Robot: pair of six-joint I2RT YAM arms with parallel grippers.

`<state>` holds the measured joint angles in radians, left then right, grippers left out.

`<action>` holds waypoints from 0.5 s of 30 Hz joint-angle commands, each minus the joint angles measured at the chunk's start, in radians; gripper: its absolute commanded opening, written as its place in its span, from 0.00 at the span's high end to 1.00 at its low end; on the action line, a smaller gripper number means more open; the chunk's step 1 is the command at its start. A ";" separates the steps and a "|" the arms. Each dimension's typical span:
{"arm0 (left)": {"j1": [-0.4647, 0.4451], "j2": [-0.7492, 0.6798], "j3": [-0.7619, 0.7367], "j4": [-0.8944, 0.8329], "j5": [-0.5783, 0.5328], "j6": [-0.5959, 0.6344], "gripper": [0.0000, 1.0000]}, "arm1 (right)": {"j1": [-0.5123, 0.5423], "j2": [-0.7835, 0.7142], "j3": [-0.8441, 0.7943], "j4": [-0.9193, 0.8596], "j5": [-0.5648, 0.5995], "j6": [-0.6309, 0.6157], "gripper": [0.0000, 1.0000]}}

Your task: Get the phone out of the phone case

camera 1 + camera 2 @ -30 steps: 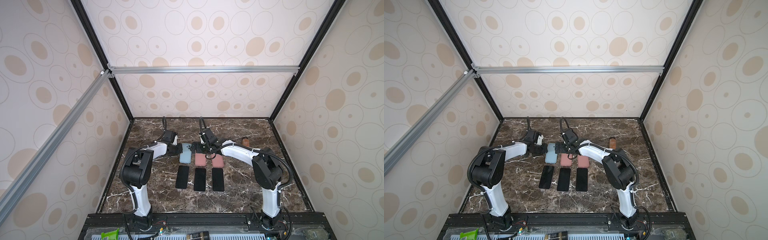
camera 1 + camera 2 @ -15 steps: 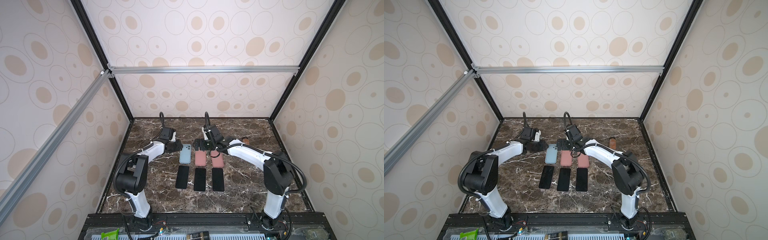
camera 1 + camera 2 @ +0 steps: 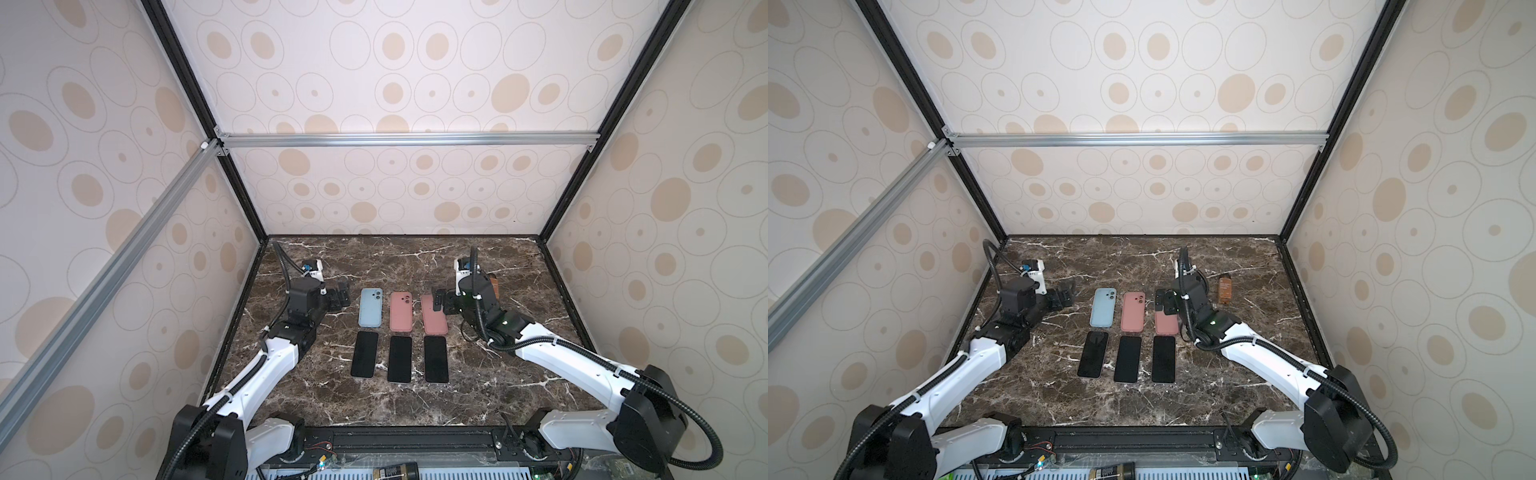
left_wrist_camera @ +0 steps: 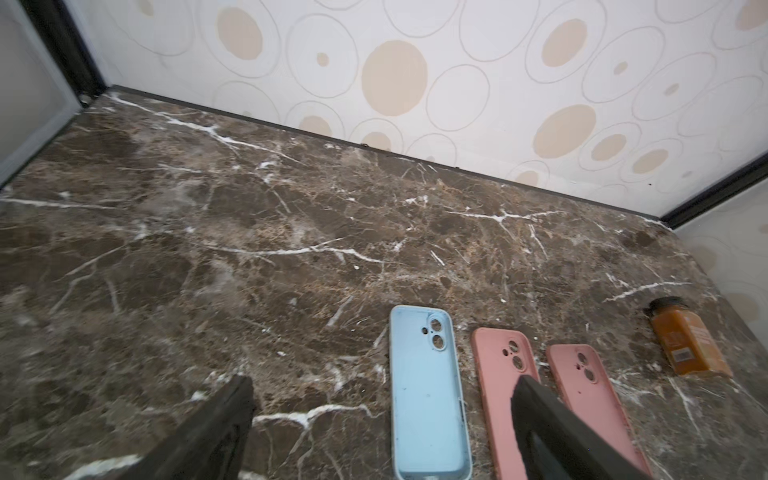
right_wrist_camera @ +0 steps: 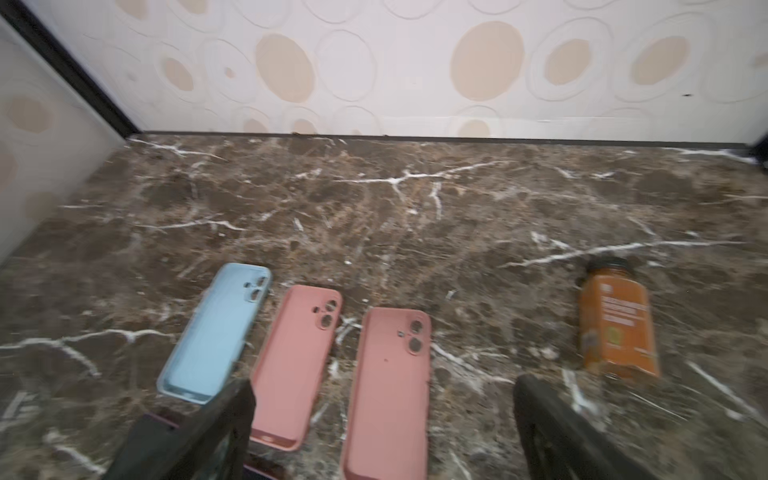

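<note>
Three phones (image 3: 400,359) | apart from left fingers (image 4: 208,432) (spread) | right fingers (image 5: 557,428) likewise

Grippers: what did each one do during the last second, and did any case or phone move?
The left gripper opened, apparently letting go of the blue case, and drew back to the left. The right gripper moved right, from near the blue case to above the right pink case. Every case and the phones stayed in place.

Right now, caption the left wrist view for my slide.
Open left claw above marble tabletop: empty blue phone case, two pink cases, orange bottle lying flat.
</note>
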<state>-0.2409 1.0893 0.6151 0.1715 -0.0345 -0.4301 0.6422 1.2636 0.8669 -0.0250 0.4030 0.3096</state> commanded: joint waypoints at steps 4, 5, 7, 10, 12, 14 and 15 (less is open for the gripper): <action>0.009 -0.169 -0.207 0.384 -0.194 0.155 0.01 | -0.142 -0.091 -0.097 0.038 0.117 -0.144 0.00; 0.008 -0.179 -0.226 0.394 -0.221 0.195 0.01 | -0.172 -0.100 -0.122 0.064 0.113 -0.166 0.00; 0.008 -0.177 -0.258 0.421 -0.268 0.263 0.01 | -0.227 -0.106 -0.169 0.115 0.109 -0.213 0.00; 0.009 -0.144 -0.301 0.488 -0.359 0.338 0.01 | -0.305 -0.072 -0.196 0.137 0.135 -0.245 0.00; 0.014 -0.112 -0.352 0.579 -0.398 0.390 0.01 | -0.353 -0.034 -0.213 0.172 0.110 -0.279 0.00; 0.018 -0.079 -0.399 0.665 -0.423 0.422 0.01 | -0.395 -0.001 -0.241 0.235 0.088 -0.305 0.00; 0.023 -0.059 -0.418 0.703 -0.444 0.420 0.01 | -0.415 0.014 -0.257 0.273 0.065 -0.312 0.00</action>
<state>-0.2321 0.9970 0.2386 0.6964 -0.3775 -0.1051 0.2691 1.2476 0.6476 0.1398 0.4927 0.0673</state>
